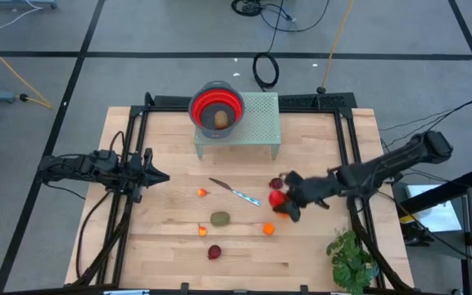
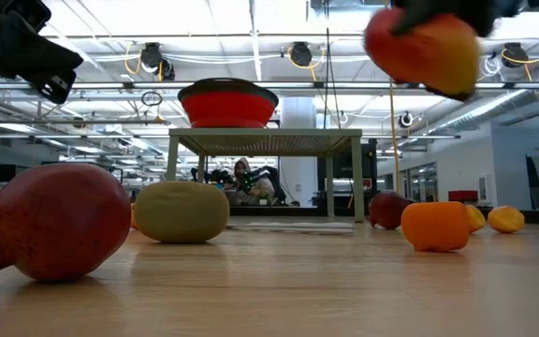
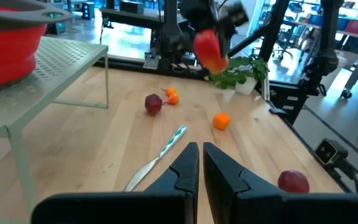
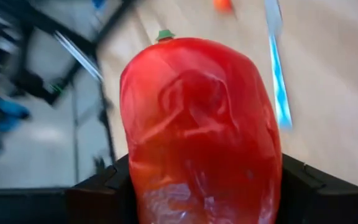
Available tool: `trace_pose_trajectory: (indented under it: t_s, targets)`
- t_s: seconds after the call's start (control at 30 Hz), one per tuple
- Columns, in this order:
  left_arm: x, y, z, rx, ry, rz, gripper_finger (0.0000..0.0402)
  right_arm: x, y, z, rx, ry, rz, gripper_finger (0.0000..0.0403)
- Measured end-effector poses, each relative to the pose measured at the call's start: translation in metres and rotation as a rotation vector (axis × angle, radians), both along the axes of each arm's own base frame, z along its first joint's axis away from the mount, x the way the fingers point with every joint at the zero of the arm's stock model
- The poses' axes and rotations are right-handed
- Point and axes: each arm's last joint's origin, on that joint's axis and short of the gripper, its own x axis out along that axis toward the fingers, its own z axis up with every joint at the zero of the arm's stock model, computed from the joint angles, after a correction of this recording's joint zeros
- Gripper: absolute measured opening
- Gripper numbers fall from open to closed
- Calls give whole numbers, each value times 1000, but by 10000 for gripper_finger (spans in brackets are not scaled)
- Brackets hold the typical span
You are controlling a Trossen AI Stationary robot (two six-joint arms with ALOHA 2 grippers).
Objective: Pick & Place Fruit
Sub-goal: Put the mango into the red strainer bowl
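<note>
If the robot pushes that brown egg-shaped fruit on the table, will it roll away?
Probably only a wobble: the olive-brown oval fruit looks squat and sits flat. It seems firm, holding its shape. Toy-like, so likely light enough to slide.

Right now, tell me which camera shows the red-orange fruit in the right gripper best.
The right wrist view: the red-orange fruit fills the picture, clamped between the right gripper's fingers. The high view shows it small at the gripper tip. The low view shows it lifted at the top edge; the left wrist view shows it far off.

floor [image 1: 138, 33]: grey, dark seams | cables [image 1: 269, 70] trailing | ceiling [image 2: 279, 23]: strip lights, exposed pipes
</note>
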Motion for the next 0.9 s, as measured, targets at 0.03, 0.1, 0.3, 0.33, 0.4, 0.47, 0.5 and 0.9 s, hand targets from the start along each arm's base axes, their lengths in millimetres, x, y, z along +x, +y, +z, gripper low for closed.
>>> trace_pose_trajectory:
  t_s: [0.03, 0.1, 0.3, 0.33, 0.4, 0.47, 0.5, 0.9]
  targets:
    - [0, 0, 0, 1, 0, 6, 21, 1, -5, 5, -4, -43, -10, 226]
    - [0, 1, 0, 3, 0, 18, 21, 4, -15, 14, -20, -124, -33, 225]
    - [0, 2, 0, 8, -2, 53, 21, 12, -42, 35, -68, -334, -111, 225]
    - [0, 2, 0, 8, -3, 56, 21, 13, -46, 38, -75, -367, -122, 226]
    - [0, 2, 0, 9, -3, 61, 21, 15, -53, 43, -91, -429, -130, 226]
    - [0, 2, 0, 10, -5, 68, 21, 16, -60, 50, -109, -498, -147, 224]
    - [0, 2, 1, 10, -9, 73, 21, 16, -64, 53, -117, -529, -162, 223]
    - [1, 3, 3, 8, -34, 89, 21, 14, -97, 73, -143, -730, -233, 223]
